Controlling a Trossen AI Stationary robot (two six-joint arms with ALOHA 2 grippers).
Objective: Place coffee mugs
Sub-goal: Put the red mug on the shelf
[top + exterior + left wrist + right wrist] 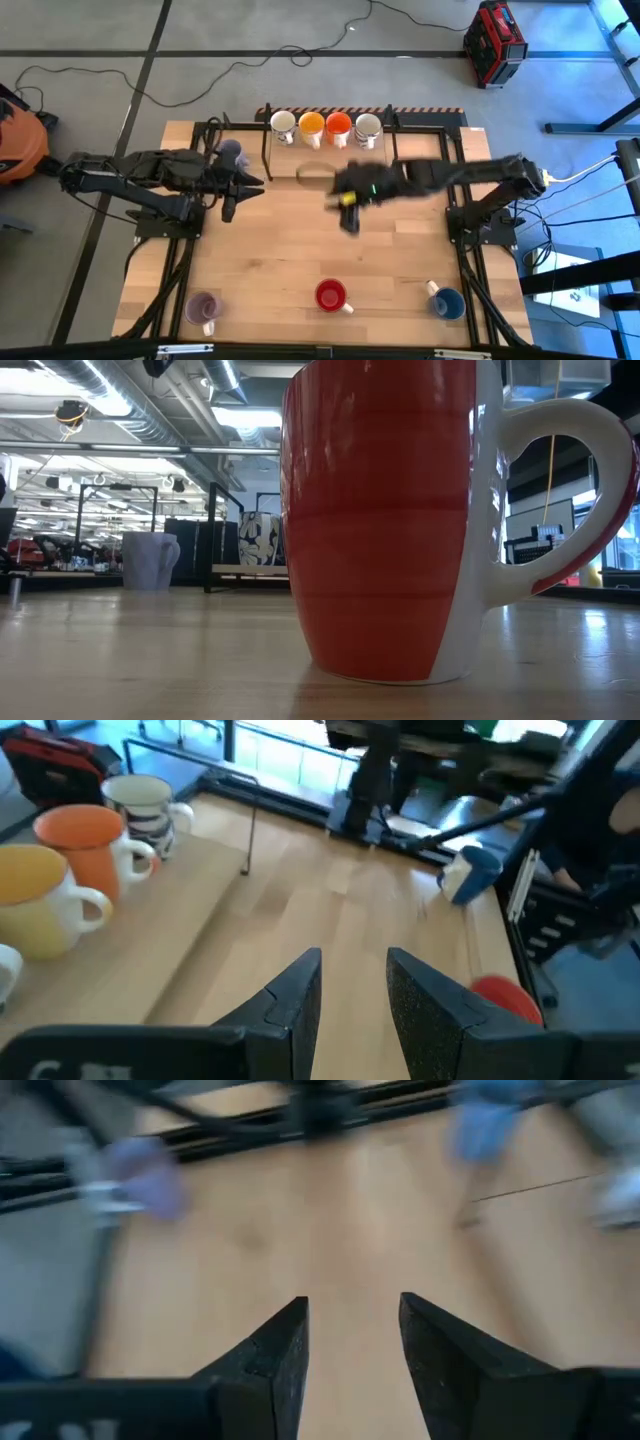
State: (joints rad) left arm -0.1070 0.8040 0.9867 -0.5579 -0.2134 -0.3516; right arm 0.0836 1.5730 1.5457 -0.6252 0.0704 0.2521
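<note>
With four ceramic mugs (325, 127) lined along the wooden counter's (280, 240) far edge, our right tool (348, 215), open and empty, judging by position, next reaches for the red ceramic mug (331, 295); left tool (352, 990) waits open, empty.

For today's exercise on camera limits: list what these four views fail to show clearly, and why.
- Low view: the red mug fills the middle and right of the frame, cut off at the top, hiding part of the table.
- Right wrist view: motion blur; the purple mug is only a smear.
- High view: the right pincer is blurred.
- High view: a purple mug is partly covered by the left arm.
- Left wrist view: the red mug is partly behind a gripper finger.
</note>
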